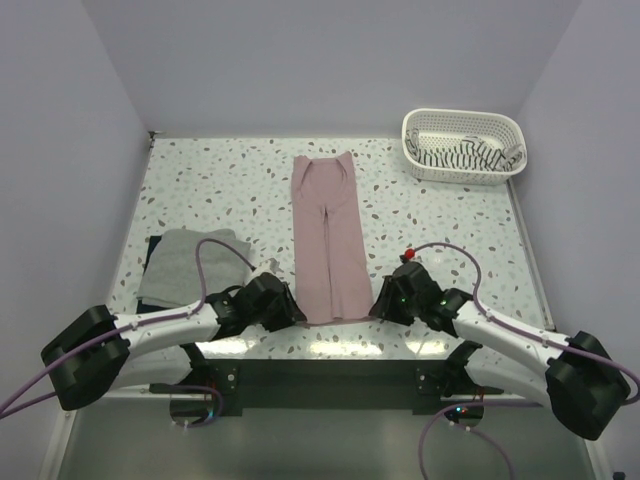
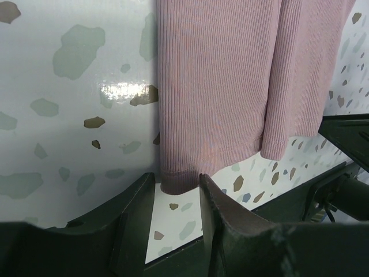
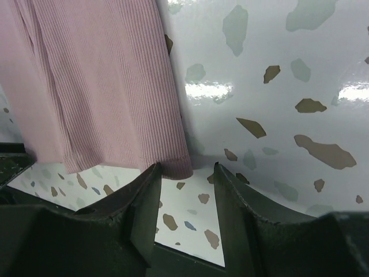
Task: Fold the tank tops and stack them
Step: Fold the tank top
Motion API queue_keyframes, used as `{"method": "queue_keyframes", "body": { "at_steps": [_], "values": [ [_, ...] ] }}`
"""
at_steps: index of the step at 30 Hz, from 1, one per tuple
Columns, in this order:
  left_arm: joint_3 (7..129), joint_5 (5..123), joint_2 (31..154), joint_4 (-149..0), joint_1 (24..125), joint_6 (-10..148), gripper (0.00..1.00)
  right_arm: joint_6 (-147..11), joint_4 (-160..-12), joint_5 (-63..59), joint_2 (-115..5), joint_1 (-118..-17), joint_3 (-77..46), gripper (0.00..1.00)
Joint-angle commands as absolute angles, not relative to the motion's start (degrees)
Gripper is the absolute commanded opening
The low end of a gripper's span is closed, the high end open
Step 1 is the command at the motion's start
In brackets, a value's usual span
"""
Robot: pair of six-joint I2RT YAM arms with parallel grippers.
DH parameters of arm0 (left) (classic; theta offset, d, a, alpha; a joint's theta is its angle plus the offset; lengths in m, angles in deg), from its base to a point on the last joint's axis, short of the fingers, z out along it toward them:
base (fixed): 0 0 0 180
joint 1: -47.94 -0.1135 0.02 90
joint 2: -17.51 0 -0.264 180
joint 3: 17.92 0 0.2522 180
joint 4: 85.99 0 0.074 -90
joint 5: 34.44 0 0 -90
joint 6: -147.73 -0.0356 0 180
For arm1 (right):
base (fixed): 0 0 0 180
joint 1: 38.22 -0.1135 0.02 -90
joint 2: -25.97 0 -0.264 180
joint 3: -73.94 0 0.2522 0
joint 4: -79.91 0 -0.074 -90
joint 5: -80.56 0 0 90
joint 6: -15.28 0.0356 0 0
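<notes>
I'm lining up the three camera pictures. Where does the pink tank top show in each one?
Top view: the pink tank top lies lengthwise in the middle of the table.
Left wrist view: the top fills upper right, hem corner just ahead of the left hand.
Right wrist view: the top fills upper left, hem corner just ahead of the right hand.
Shared landmark: the near hem on the speckled table.

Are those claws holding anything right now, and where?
Nothing is gripped yet. The left gripper and right gripper stand open at the near hem corners of the pink tank top.
</notes>
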State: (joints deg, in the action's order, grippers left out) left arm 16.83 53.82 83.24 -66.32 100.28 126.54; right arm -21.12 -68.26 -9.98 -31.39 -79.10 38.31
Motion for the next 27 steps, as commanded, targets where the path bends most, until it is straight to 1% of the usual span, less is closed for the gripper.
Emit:
{"method": "queue_keyframes", "body": {
  "at_steps": [1, 6, 21, 23, 24, 25, 27],
  "values": [
    [13.5, 51.9, 85.7, -58.7, 101.1, 126.6, 0.42, -20.7, -72.2, -10.8, -31.6, -79.4, 37.8, 0.46],
    [13.3, 51.7, 86.1, -58.7, 101.3, 126.8, 0.41, -20.4, -72.7, -10.8, -31.1, -79.5, 38.1, 0.46],
    [13.1, 51.7, 88.2, -59.1, 101.7, 126.7, 0.38, -20.1, -75.3, -11.9, -36.5, -82.2, 38.8, 0.44],
    [13.0, 51.8, 88.3, -59.2, 101.9, 126.5, 0.36, -20.1, -76.1, -11.8, -37.2, -82.6, 38.6, 0.40],
    [13.0, 51.7, 88.3, -59.2, 101.8, 126.5, 0.33, -20.0, -76.3, -12.0, -37.8, -82.7, 38.6, 0.38],
    [13.0, 51.7, 88.5, -59.1, 102.0, 126.2, 0.31, -20.1, -76.4, -12.1, -38.3, -83.1, 38.4, 0.32],
    [13.0, 51.5, 88.6, -59.1, 101.9, 125.9, 0.24, -20.0, -76.2, -12.4, -38.8, -83.4, 38.4, 0.25]
  ]
}}
